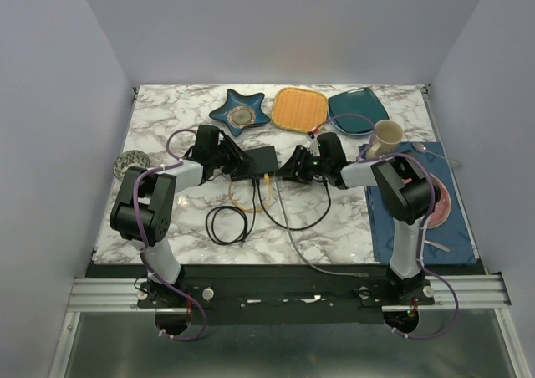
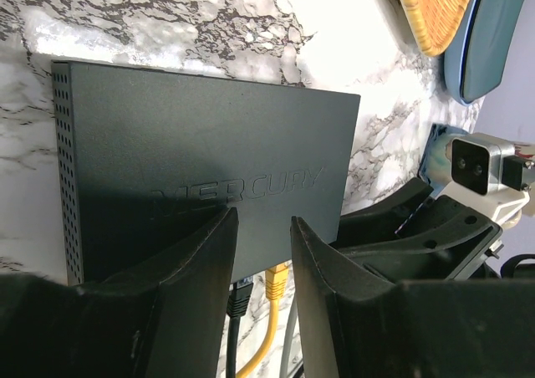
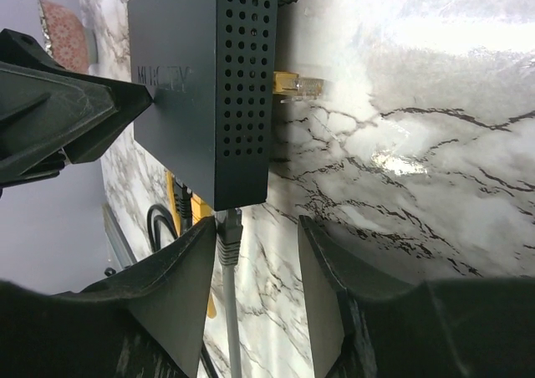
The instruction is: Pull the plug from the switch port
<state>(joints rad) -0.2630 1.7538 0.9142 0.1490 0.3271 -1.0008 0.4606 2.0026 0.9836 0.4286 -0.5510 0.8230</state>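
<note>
The black switch [image 1: 264, 157] lies flat at the middle of the marble table [image 1: 334, 219], between your two grippers. Your left gripper [image 2: 263, 252] has its jaws spread, tips over the switch's top at the socket edge, gripping nothing. Your right gripper [image 3: 257, 269] is spread too, at the switch's near corner. A grey plug [image 3: 228, 230] at that corner lies between its fingers, unclamped. A yellow plug [image 2: 276, 279] and a black plug [image 2: 240, 296] sit alongside.
</note>
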